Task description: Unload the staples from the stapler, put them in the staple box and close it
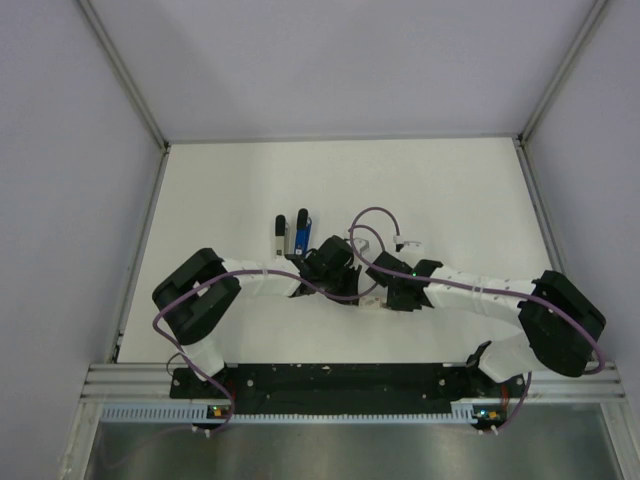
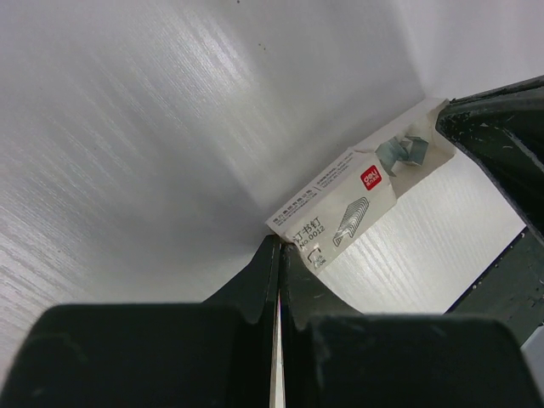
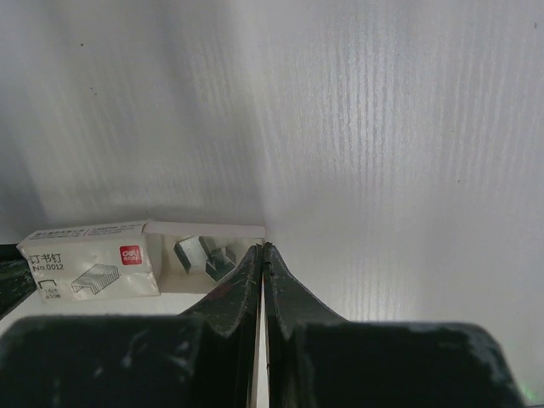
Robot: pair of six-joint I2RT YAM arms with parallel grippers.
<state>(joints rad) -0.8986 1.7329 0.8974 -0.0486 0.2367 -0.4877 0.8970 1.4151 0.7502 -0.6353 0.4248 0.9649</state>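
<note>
The blue stapler (image 1: pixel 302 233) with a black end lies on the white table just beyond my left gripper (image 1: pixel 338 262); it shows only in the top view. A white staple box (image 2: pixel 340 208) lies between my grippers, its tray slid out with loose staple strips (image 2: pixel 406 150) in it. My left gripper (image 2: pixel 280 248) is shut on the box's near corner. My right gripper (image 3: pixel 261 248) is shut on the end of the open tray (image 3: pixel 204 255). The box (image 3: pixel 89 263) lies to the left in the right wrist view.
A grey bar (image 1: pixel 280 233) with a black tip lies beside the stapler on its left. A purple cable (image 1: pixel 375 212) loops over the right wrist. The white table (image 1: pixel 450 190) is walled by metal-framed panels at the back and both sides.
</note>
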